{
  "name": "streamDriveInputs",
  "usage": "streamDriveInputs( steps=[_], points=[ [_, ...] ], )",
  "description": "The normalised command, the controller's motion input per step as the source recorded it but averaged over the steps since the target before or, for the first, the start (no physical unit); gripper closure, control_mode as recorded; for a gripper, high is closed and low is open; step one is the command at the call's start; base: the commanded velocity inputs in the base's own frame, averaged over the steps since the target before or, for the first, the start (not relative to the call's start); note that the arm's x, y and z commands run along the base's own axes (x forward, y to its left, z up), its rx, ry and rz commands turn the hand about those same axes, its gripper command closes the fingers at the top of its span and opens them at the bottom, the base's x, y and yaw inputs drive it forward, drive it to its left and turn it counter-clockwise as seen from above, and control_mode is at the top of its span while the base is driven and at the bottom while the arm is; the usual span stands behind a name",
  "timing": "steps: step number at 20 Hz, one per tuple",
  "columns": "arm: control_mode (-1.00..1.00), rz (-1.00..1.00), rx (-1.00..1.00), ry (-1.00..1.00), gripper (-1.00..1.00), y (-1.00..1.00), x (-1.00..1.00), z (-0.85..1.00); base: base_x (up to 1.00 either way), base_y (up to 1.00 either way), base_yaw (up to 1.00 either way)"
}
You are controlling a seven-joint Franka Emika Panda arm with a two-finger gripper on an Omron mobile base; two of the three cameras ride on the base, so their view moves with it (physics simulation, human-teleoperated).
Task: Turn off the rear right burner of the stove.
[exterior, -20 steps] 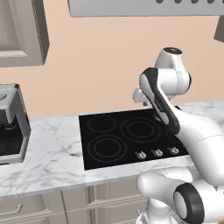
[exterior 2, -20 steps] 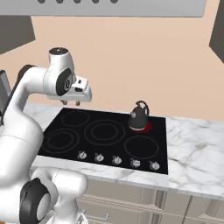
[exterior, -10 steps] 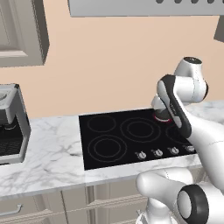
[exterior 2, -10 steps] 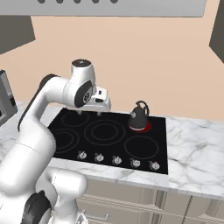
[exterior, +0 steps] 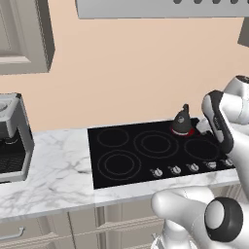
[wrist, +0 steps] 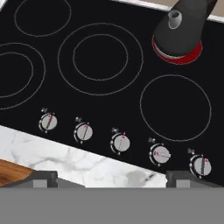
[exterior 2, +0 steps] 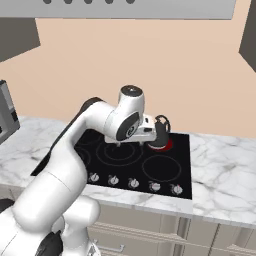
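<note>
Hand (exterior 2: pixel 150 131): white, at centre of the right base view, above the black glass, just left of the kettle; fingers hidden by the wrist there, and only two grey tips at the bottom edge of the hand view, so spread of the fingers cannot be told; nothing seen held.

Tabletop (exterior: pixel 58 170): white marble with grey veins, across the lower half of both base views; pale strip along the lower left of the hand view.

Stove (exterior: pixel 146 163): flat black glass rectangle set into the tabletop, centre of the left base view; thin grey ring outlines, largest double ring mid-frame.

Coffee machine (exterior: pixel 12 138): grey and black, at the left edge of the left base view, standing on the tabletop well apart from the stove.

Kettle (wrist: pixel 183 26): dark, upright, spout toward the upper left of the hand view, upper right of that frame; seated on the glowing zone.

Rear right burner (wrist: pixel 180 57): small round zone, upper right of the hand view, red rim showing as a crescent below the kettle's base; red also seen under the kettle in both base views.

Knobs (wrist: pixel 120 143): five, small, silver, in one row along the stove's front edge, lower part of the hand view; fourth from the left (wrist: pixel 160 154) has its pointer turned sideways, the others nearer upright.
</note>
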Motion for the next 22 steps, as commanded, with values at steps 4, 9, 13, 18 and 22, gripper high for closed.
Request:
streamDriveInputs(
  steps=[4, 9, 13, 18, 22],
  points=[
    [-1.0, 0.56, -0.09, 0.01, -1.0, -0.57, 0.0, -0.5, 0.0, 0.0, 0.0],
    [-1.0, 0.56, -0.05, -0.05, -1.0, -0.23, -0.03, -0.63, 0.0, 0.0, 0.0],
    [-1.0, 0.53, 0.0, -0.13, -1.0, -0.44, 0.0, -0.63, 0.0, 0.0, 0.0],
    [-1.0, 0.3, -0.15, 0.0, -1.0, -0.13, 0.18, -0.53, 0.0, 0.0, 0.0],
    [-1.0, 0.3, -0.11, 0.12, -1.0, -0.06, 0.37, -0.27, 0.0, 0.0, 0.0]
  ],
)
